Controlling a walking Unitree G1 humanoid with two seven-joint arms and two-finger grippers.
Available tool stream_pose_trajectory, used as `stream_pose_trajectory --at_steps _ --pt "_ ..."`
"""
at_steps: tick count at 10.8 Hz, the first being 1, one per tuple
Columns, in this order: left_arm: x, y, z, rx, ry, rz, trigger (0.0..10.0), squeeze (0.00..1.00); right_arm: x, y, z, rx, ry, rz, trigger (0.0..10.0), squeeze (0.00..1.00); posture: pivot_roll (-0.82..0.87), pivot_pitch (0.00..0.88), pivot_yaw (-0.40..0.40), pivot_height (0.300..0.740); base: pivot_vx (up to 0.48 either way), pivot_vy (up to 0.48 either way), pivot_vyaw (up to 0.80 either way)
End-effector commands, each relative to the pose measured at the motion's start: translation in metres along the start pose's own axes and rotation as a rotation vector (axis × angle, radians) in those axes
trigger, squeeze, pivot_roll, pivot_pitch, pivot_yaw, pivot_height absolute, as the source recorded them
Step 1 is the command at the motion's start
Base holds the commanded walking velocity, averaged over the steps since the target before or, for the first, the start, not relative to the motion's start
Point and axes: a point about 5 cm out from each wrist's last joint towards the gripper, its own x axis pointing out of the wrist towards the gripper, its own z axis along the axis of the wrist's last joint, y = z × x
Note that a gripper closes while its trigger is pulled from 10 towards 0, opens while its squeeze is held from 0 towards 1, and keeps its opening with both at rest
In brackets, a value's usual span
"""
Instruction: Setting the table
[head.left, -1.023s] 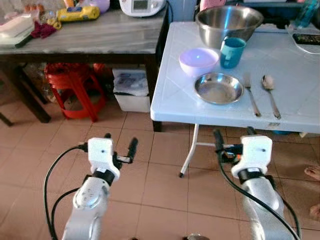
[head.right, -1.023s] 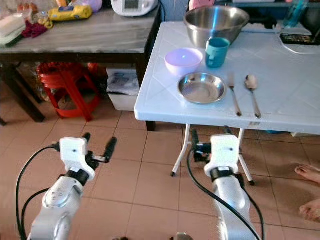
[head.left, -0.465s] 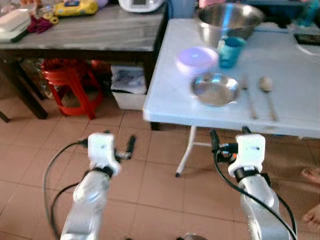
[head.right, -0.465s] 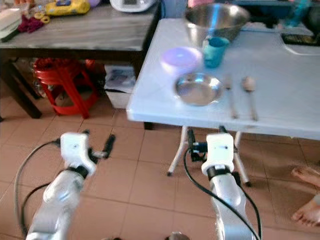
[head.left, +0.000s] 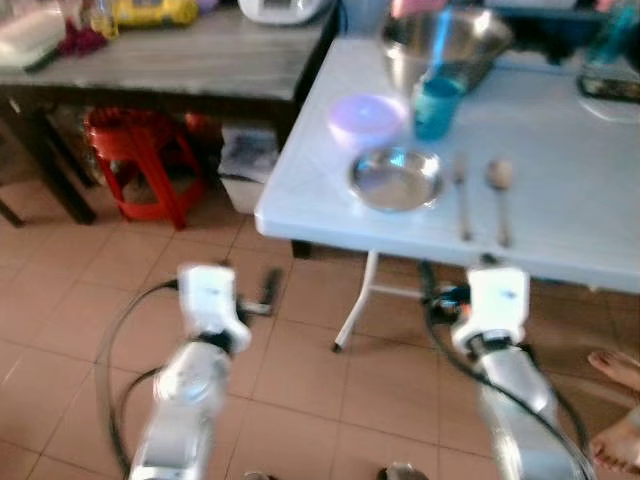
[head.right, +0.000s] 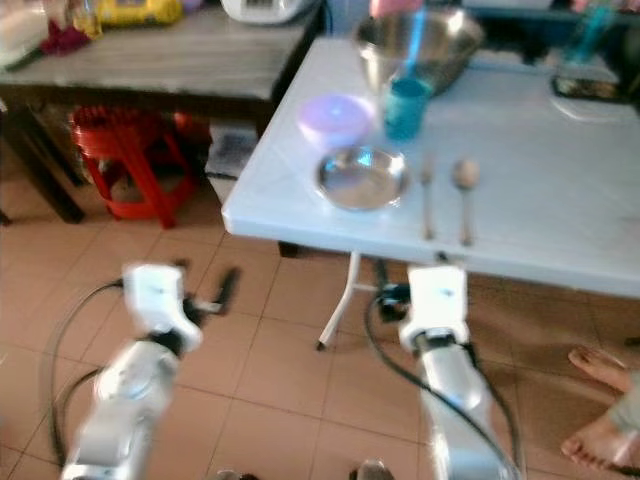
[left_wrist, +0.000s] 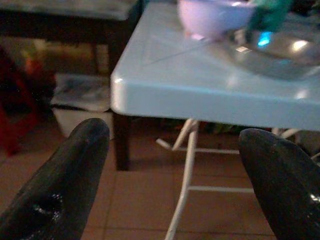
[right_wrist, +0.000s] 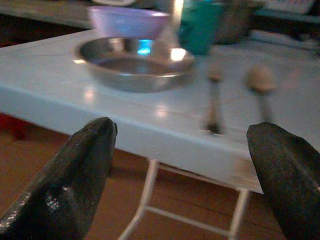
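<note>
On the white folding table (head.left: 310, 205) lie a steel plate (head.left: 395, 180), a fork (head.left: 462, 195) and a spoon (head.left: 498, 190) side by side. Behind them stand a purple bowl (head.left: 365, 118), a teal cup (head.left: 435, 100) and a large steel bowl (head.left: 440, 45). Both arms are held at about table-top height, short of the table's front edge. My left gripper (left_wrist: 170, 175) is open and empty, facing the table's corner. My right gripper (right_wrist: 177, 170) is open and empty too, level with the edge below the plate (right_wrist: 132, 62) and fork (right_wrist: 214, 97).
A dark wooden table (head.left: 170, 70) with clutter stands at the left, touching the white one. Under it are a red stool (head.left: 140, 160) and a white box (head.left: 250, 175). A person's bare feet (head.left: 620, 400) rest on the floor at the right. The picture is blurred.
The whole picture has shifted and blurred, so the camera has moved; the table's corner now sits further left. Both grippers stay open and empty.
</note>
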Motion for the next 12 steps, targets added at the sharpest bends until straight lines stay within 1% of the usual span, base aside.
stream_pose_trajectory --at_steps 1,2,3,6,10,12 --pt "-0.001 0.009 0.004 0.017 -0.01 0.013 10.0 0.0 -0.001 0.003 0.001 0.021 -0.004 -0.003 10.0 0.0 -0.1 0.133 0.058 0.74 0.0 0.0 0.0" --pt "-0.002 0.007 0.004 -0.001 -0.015 -0.009 10.0 0.0 -0.002 0.003 0.001 0.03 0.006 -0.013 10.0 0.0 -0.11 0.134 0.061 0.74 0.0 0.0 -0.51" --pt "-0.002 0.004 0.005 -0.017 -0.024 -0.031 10.0 0.0 -0.002 0.002 0.001 0.02 -0.001 -0.017 10.0 0.0 -0.11 0.137 0.063 0.74 0.0 0.0 -0.8" --pt "0.002 -0.001 0.013 -0.024 -0.055 -0.057 10.0 0.0 -0.003 0.002 0.008 0.001 -0.029 -0.01 10.0 0.0 -0.12 0.141 0.065 0.74 0.332 0.0 0.0" --pt "0.001 -0.001 0.012 -0.03 -0.05 -0.064 10.0 0.0 -0.004 0.003 0.01 -0.027 -0.043 0.007 10.0 0.0 -0.12 0.144 0.065 0.74 0.379 0.0 0.0" --pt "0.002 -0.002 0.012 -0.027 -0.048 -0.064 10.0 0.0 -0.004 0.003 0.012 -0.027 -0.048 0.011 10.0 0.0 -0.12 0.146 0.067 0.74 0.362 0.0 0.56"
